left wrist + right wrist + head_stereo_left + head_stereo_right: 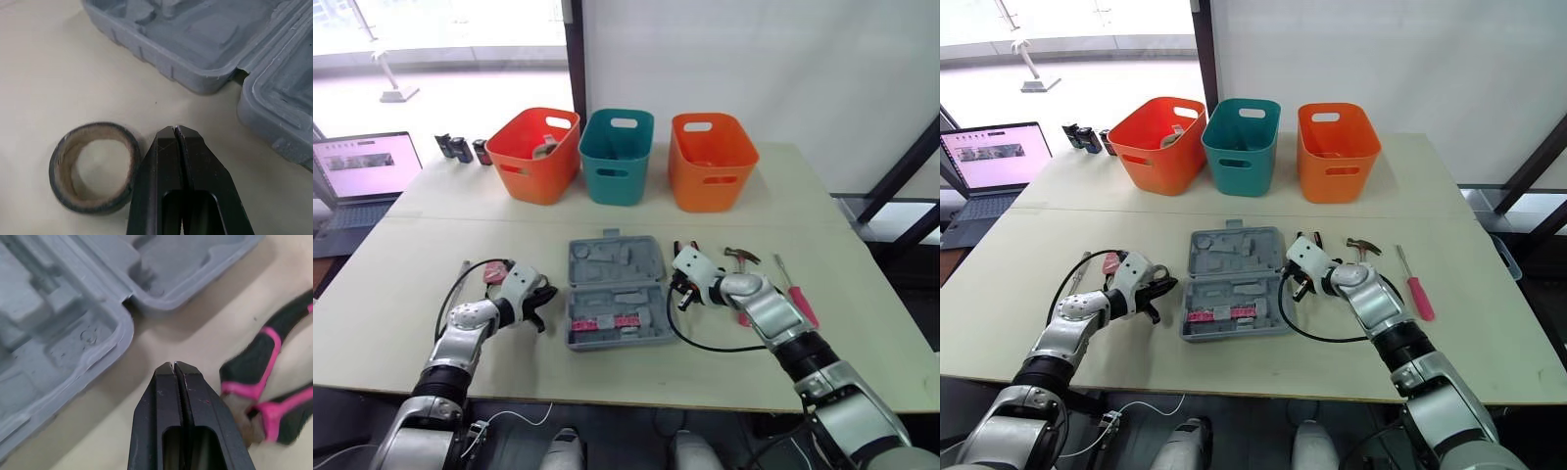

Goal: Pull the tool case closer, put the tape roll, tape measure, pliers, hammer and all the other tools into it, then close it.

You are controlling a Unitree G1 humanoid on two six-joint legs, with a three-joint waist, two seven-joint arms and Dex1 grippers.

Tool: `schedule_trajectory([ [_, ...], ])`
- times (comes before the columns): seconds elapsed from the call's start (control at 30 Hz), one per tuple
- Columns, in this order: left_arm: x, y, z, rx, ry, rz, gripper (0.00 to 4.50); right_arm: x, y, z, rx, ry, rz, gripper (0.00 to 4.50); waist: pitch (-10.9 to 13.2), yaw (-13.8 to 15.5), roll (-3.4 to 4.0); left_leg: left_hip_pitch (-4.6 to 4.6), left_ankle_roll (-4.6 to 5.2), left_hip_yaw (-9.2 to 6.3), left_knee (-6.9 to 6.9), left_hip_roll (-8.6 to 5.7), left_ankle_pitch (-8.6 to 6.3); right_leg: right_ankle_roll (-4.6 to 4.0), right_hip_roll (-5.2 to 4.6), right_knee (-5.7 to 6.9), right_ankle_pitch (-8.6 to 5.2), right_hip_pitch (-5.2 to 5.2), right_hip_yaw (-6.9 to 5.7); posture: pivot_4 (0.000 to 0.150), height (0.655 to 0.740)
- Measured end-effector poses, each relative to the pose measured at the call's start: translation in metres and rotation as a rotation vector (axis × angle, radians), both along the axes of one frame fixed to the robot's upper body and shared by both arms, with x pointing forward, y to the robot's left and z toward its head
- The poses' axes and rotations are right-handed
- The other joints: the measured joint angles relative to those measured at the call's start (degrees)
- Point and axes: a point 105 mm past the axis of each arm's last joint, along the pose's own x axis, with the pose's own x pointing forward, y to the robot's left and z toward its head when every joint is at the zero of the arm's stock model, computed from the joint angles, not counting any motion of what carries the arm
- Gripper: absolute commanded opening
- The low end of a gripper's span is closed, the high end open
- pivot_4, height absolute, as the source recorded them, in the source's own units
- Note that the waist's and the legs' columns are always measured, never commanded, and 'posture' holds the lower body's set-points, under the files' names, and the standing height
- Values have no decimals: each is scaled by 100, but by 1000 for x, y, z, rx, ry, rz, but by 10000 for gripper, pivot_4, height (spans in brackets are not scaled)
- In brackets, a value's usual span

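Note:
The grey tool case [617, 257] lies open in the middle of the table, with pink-labelled pieces [604, 321] in its near half. My left gripper [175, 128] is shut and empty, just left of the case. It is right beside the black tape roll [93, 166], which lies flat on the table. A pink tape measure [494, 271] sits behind that arm. My right gripper [173, 364] is shut and empty at the case's right edge, next to the black-and-pink pliers [264, 382]. The hammer [741, 257] and a pink screwdriver [795, 294] lie further right.
Two orange bins [536, 154] [710, 160] and a teal bin [618, 155] stand along the back. A laptop [362, 171] and small black items [460, 148] are at the back left. A black cable [705, 343] loops on the table by my right arm.

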Motion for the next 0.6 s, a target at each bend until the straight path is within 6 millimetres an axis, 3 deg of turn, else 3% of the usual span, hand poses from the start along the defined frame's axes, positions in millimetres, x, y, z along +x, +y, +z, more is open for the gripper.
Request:
schedule_trajectory([
  [0.37, 10, -20, 1, 70, -22, -82, 552, -1, 23, -2, -52, 31, 129, 669, -2, 0, 3, 6, -4, -1, 0, -1, 2, 2, 0, 3, 0, 5, 0, 1500, 7400],
  [0.6, -14, -26, -3, 63, 5, -188, 552, -32, 20, -6, -67, 81, 173, 669, -3, 1, 5, 4, -2, -1, -9, -1, 0, 12, 0, -1, -8, 4, 0, 1500, 7400],
])
